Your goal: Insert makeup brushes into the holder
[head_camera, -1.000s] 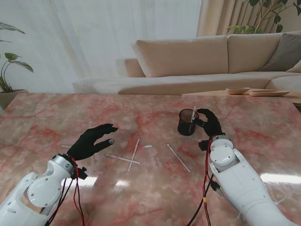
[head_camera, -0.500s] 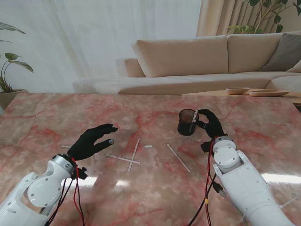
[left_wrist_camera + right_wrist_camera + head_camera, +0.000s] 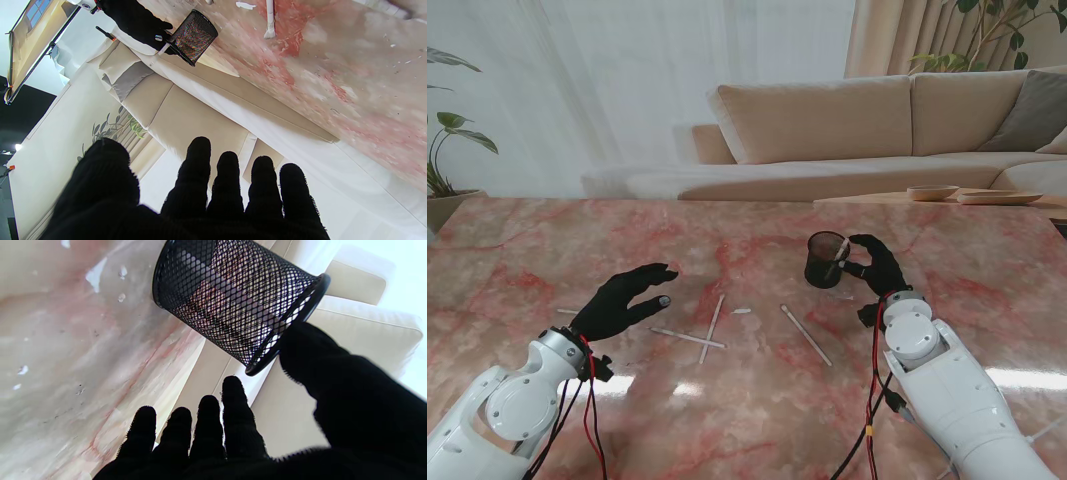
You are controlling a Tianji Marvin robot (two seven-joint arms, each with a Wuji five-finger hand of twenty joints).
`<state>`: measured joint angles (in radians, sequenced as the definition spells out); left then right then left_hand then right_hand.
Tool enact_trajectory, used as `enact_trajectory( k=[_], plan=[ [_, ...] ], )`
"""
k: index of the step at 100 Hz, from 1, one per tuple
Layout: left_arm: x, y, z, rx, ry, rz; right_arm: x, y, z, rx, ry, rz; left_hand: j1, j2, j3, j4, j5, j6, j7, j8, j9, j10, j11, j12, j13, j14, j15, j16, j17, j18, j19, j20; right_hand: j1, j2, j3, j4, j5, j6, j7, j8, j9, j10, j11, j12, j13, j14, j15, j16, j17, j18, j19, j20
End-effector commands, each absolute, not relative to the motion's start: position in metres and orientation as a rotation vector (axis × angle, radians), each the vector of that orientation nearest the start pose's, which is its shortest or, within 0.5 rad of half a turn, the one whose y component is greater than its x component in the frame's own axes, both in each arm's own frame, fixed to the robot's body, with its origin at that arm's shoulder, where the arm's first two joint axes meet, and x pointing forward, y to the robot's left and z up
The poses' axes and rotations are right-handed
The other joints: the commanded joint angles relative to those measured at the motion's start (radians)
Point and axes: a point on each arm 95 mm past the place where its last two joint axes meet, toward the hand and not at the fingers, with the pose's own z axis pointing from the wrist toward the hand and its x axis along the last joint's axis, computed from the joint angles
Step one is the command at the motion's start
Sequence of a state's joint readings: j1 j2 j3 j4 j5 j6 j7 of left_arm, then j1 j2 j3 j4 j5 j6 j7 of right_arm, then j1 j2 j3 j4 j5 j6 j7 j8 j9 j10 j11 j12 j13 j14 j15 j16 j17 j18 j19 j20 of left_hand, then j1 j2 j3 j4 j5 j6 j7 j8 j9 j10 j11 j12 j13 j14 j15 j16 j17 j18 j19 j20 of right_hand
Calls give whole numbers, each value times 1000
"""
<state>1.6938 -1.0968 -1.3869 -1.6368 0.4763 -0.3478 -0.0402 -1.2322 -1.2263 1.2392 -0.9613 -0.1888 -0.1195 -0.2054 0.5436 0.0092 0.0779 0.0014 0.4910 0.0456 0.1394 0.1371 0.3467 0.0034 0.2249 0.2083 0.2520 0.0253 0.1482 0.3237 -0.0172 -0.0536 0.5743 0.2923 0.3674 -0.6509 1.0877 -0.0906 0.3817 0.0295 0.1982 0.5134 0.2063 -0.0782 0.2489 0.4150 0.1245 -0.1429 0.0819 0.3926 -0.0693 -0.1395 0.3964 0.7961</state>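
Two glossy white robot arms, each ending in a five-fingered hand sheathed in a black knit glove: left hand [image 3: 623,302], right hand [image 3: 876,265]. Rounded white casings with circular joint caps form the forearms; thin red and black cables trail along each wrist.

Your left hand [image 3: 622,301] hovers palm down, fingers [image 3: 200,180] spread, thumb apart, holding nothing. Left arm rises from near-left corner, wrist bent inward. Your right hand [image 3: 874,265] reaches farther out, four fingers [image 3: 208,426] extended together, thumb curled apart from them; grip state unclear. Right forearm angled forward.
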Motion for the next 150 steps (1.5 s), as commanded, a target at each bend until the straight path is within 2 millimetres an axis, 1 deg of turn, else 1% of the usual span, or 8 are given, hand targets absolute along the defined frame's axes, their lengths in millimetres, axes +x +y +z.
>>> enact_trajectory(
  k=[1,25,63,74,89,114,128,150],
  plan=[
    [372,29,-317,-1534,1293,-2021,489,-86,-388,-2642,-860,-2264,19,1,-26,-4,5,-22,15,5,-26,-21,-20,-9,-41,-48,-34,-8,2,-30,-26,-9,22,-35,37,26,-26,2,-16,-13,-22,-7,-9,-13,-28,-14,-11,19,-8,-23,-17,17],
    [372,29,-317,-1536,1291,-2020,484,-89,-388,-2657,-989,-2274,19,1,-26,-4,4,-23,15,5,-25,-22,-20,-9,-40,-49,-35,-8,2,-30,-26,-8,10,-75,25,6,-63,13,-41,-29,-38,-7,-10,-17,-26,-8,-4,18,-11,-16,-10,25],
    [371,30,-317,-1527,1279,-2031,441,-93,-366,-2703,-1423,-2351,21,1,-26,-4,4,-19,14,5,-26,-18,-20,-9,-41,-47,-34,-8,2,-28,-26,-8,-15,45,-244,18,-77,29,-54,-33,-26,-2,-18,-30,-8,12,82,20,-5,7,32,23],
    [371,30,-317,-1522,1275,-2037,423,-86,-355,-2742,-1549,-2352,21,1,-26,-4,5,-19,14,5,-26,-17,-20,-9,-42,-47,-34,-8,1,-27,-26,-8,-23,93,-375,52,-23,30,13,5,49,6,43,17,52,27,169,59,37,22,76,20],
    [371,30,-318,-1514,1266,-2048,401,-65,-338,-2776,-1543,-2287,21,0,-27,-4,6,-20,14,5,-24,-17,-20,-9,-41,-46,-34,-8,2,-27,-27,-9,-5,79,-399,54,80,21,92,54,190,20,116,73,197,38,385,151,140,51,153,20],
    [369,31,-318,-1498,1260,-2066,378,-29,-327,-2717,-1998,-2095,21,0,-27,-4,7,-23,15,5,-23,-20,-21,-9,-40,-50,-35,-9,1,-26,-32,-11,3,81,-397,54,133,3,110,71,248,25,143,100,232,45,452,176,168,74,203,25],
    [368,33,-317,-1491,1258,-2072,373,-10,-331,-2692,-2124,-2055,21,0,-27,-4,7,-23,15,5,-24,-21,-21,-9,-40,-49,-36,-9,2,-28,-32,-11,37,79,-366,56,136,-6,106,75,239,19,141,107,211,44,438,172,147,73,197,14],
    [368,35,-316,-1480,1249,-2085,371,15,-348,-2647,-2280,-1963,22,0,-26,-4,8,-22,16,6,-23,-20,-21,-9,-38,-50,-35,-9,2,-29,-31,-10,41,-8,-120,15,121,-16,86,95,195,9,153,147,165,34,434,186,119,63,192,-15]
  ],
)
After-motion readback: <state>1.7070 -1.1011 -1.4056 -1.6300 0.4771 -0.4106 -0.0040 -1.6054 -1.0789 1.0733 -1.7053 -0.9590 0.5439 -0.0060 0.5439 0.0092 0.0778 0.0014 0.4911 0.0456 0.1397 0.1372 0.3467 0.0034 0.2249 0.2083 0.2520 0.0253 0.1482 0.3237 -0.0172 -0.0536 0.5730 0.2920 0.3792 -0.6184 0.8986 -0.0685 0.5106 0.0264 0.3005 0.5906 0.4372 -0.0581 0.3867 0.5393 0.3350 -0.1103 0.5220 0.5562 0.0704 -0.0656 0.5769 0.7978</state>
